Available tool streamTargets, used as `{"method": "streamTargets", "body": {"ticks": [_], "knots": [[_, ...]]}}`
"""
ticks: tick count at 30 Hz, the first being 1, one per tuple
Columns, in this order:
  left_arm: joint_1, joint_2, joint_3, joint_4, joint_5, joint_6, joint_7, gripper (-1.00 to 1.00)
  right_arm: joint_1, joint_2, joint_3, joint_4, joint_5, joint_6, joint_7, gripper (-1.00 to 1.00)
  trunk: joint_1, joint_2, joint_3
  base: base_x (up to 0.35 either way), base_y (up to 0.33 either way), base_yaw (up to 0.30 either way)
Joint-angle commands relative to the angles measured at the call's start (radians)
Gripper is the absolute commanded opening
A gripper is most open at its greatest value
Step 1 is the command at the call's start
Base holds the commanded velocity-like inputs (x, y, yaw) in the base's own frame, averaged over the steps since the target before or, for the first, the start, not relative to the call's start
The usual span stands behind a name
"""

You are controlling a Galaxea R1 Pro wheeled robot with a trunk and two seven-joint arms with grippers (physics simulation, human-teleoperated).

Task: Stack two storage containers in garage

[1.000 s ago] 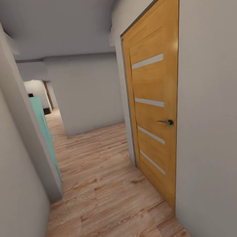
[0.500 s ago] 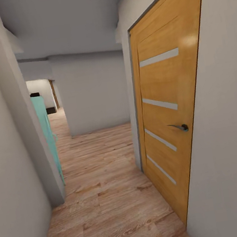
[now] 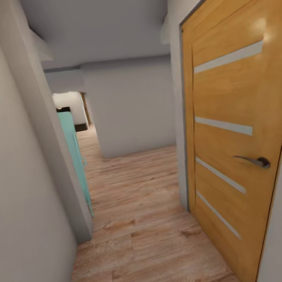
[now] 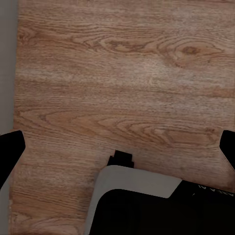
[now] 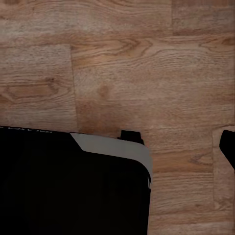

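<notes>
**Robot in the hallway, no container in hand**

Along a narrow wood-floored hallway the robot stands with nothing red-orange near it; the storage containers are somewhere out of these pictures, so I cannot say where they lie, and I judge the machine is on its way to or from one of the rooms rather than handling anything.

Looking down the left arm, the left claw (image 4: 117, 147) has its two dark fingertips at opposite edges of the picture, spread wide with only bare plank flooring (image 4: 117, 73) between them, so it is open and empty. The right claw (image 5: 227, 149) shows one dark fingertip at the edge above the same planks; its partner is out of sight, so I cannot tell whether it is open or closed. Both arms hang pointed at the floor beside the robot's grey-and-black base (image 5: 73, 186), a sensible tucked pose for squeezing through a tight passage.

Close on the robot's right is an orange-brown door (image 3: 245, 143), closed, with pale horizontal strips and a dark lever handle (image 3: 255, 161). On the left a grey wall corner (image 3: 60, 162) juts out, and just behind it stands a turquoise panel (image 3: 74, 155). Ahead, the passage meets a grey wall (image 3: 131, 106) and bends left toward a brighter room.
</notes>
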Motion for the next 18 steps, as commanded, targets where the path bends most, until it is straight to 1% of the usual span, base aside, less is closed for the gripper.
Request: {"method": "streamTargets", "body": {"ticks": [1,7,9,12,18], "knots": [[-0.001,0.000,0.000,0.001,0.006,-0.003,0.001,1.00,-0.001,0.000,0.007,0.003,0.001,-0.005,-0.001,1.00,0.001,-0.001,-0.001,0.320,0.000,0.269],[-0.001,0.000,0.000,0.001,0.006,-0.003,0.001,1.00,-0.001,0.000,0.007,0.003,0.001,-0.005,-0.001,1.00,0.001,-0.001,-0.001,0.321,0.000,0.269],[-0.001,0.000,0.000,0.001,0.006,-0.003,0.001,1.00,-0.001,0.000,0.008,0.003,0.002,-0.005,0.000,1.00,0.001,-0.001,-0.001,0.320,0.000,0.178],[-0.001,0.000,0.000,0.001,0.006,-0.003,0.001,1.00,-0.001,-0.001,0.008,0.003,0.003,-0.005,0.000,1.00,0.001,-0.001,-0.001,0.320,0.000,0.082],[-0.001,0.000,0.000,0.001,0.006,-0.003,0.001,1.00,-0.001,-0.004,0.008,0.003,0.003,-0.006,0.001,1.00,0.001,-0.001,-0.001,0.320,0.000,0.016]]}}
